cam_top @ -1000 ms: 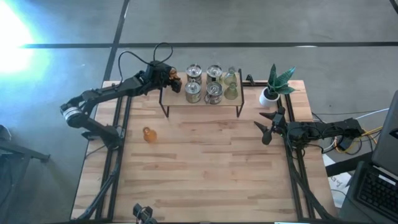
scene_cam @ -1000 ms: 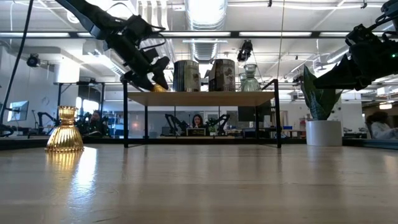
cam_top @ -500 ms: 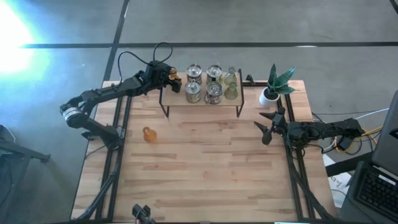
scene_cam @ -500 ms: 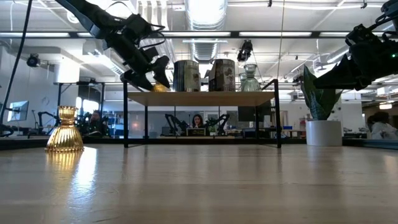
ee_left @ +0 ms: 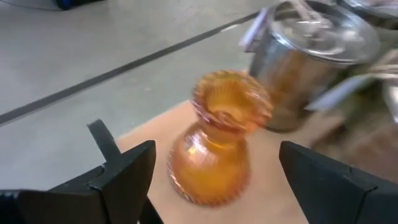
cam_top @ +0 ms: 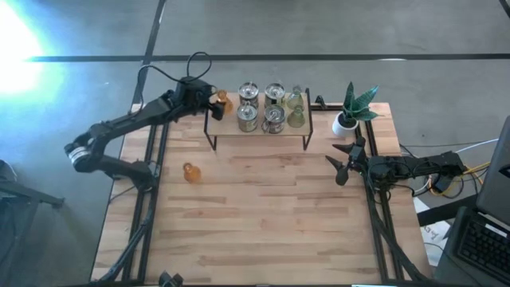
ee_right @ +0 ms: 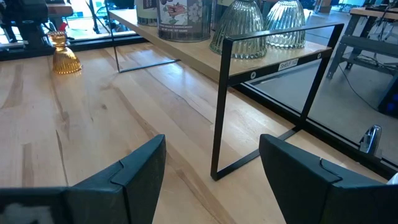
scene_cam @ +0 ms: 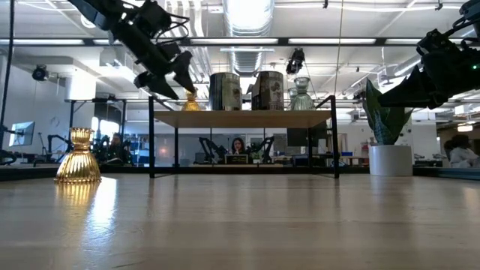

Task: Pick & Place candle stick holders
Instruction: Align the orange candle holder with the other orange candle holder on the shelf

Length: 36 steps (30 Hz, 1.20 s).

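Hovering beside orange holder (ee_left: 217, 140) on shelf (cam_top: 259, 131) left end, left gripper (cam_top: 205, 97) spread wide, gripping nothing; holder near edge, nudge could topple it. Second orange holder (cam_top: 190, 172) on table (cam_top: 263, 215). Right gripper (cam_top: 344, 162) idle, spread, beside plant (cam_top: 353, 108)

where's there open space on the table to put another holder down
The table is bare in front of the shelf, between the orange holder and the right gripper. The shelf is crowded: cans and holders take up most of it, and the left gripper hangs open at its left end.
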{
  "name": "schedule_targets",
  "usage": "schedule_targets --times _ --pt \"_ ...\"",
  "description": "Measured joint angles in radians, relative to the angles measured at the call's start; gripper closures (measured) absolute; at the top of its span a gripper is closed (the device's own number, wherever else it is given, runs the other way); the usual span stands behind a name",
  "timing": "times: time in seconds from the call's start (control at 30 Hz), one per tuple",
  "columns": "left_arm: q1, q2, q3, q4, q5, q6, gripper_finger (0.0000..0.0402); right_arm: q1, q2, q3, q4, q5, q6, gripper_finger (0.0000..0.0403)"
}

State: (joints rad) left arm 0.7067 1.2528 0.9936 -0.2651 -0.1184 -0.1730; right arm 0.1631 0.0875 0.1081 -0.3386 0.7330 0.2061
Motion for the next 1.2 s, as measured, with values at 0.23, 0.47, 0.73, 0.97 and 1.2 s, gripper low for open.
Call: schedule_targets --times 0.23,0.47,0.73,0.97,1.2 --pt "0.000 -0.116 0.001 -0.107 0.186 -0.041 0.0056 0.000 0.000 0.000 0.000 0.000 0.000 0.0152" --pt "-0.008 -0.293 0.003 -0.381 0.622 -0.048 0.0057 0.000 0.000 0.000 0.000 0.000 0.000 0.0152" --pt "-0.018 -0.510 0.026 -0.980 0.541 -0.048 0.0060 0.000 0.000 0.000 0.000 0.000 0.000 0.0152" --pt "-0.018 -0.633 0.026 -1.307 0.427 -0.097 0.0060 0.000 0.000 0.000 0.000 0.000 0.000 0.0152" --pt "-0.018 -0.686 -0.019 -1.302 0.447 -0.125 0.0060 0.000 0.000 0.000 0.000 0.000 0.000 0.0152"
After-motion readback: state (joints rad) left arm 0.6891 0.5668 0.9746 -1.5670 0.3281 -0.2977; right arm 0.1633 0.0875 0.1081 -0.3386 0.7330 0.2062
